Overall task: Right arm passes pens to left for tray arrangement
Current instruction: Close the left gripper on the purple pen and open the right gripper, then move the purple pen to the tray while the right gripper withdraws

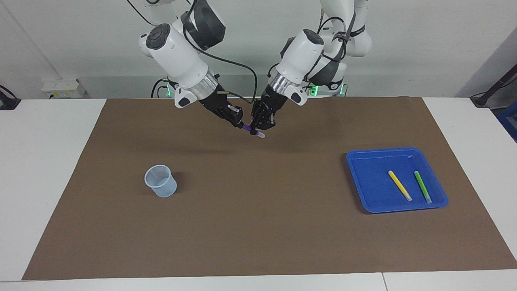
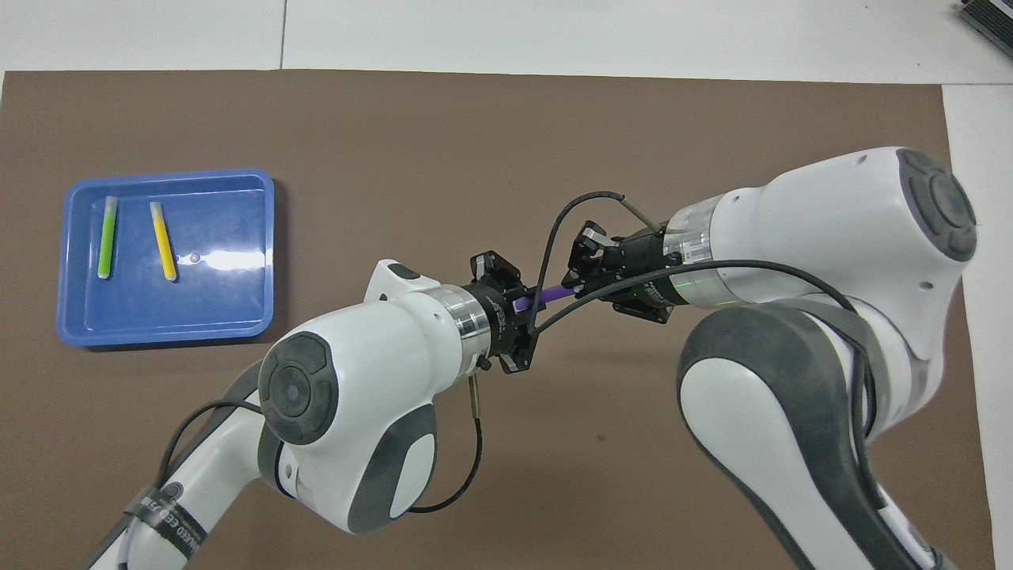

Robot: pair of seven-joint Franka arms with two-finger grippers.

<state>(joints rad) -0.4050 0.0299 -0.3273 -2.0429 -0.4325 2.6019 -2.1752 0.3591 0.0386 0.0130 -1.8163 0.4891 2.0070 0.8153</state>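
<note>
The two grippers meet in the air over the brown mat (image 1: 258, 226), near the robots' end of the table, and a purple pen (image 1: 251, 130) runs between them. The left gripper (image 1: 257, 130) has its fingers closed on the pen near its pale tip, which sticks out a little past the fingers. The right gripper (image 1: 239, 122) has its fingers closed on the other end of the same pen. So both grippers pinch one pen, and only a short purple bit shows between them. In the overhead view the purple pen (image 2: 544, 296) slants up from the left gripper (image 2: 518, 305) to the right gripper (image 2: 571, 283), with a black cable (image 2: 554, 229) looping over it. The left arm (image 1: 301, 54) and the right arm (image 1: 173, 48) both slope down from the robots to this spot. Well away from the fingers, toward the left arm's end of the table, sits the blue tray (image 1: 363, 161) flat on the mat. A yellow pen (image 1: 400, 185) and a green pen (image 1: 422, 186) lie in it side by side, close but not touching. Toward the right arm's end, farther from the robots than the fingers, a small pale blue cup (image 1: 160, 180) stands upright on the mat.
</note>
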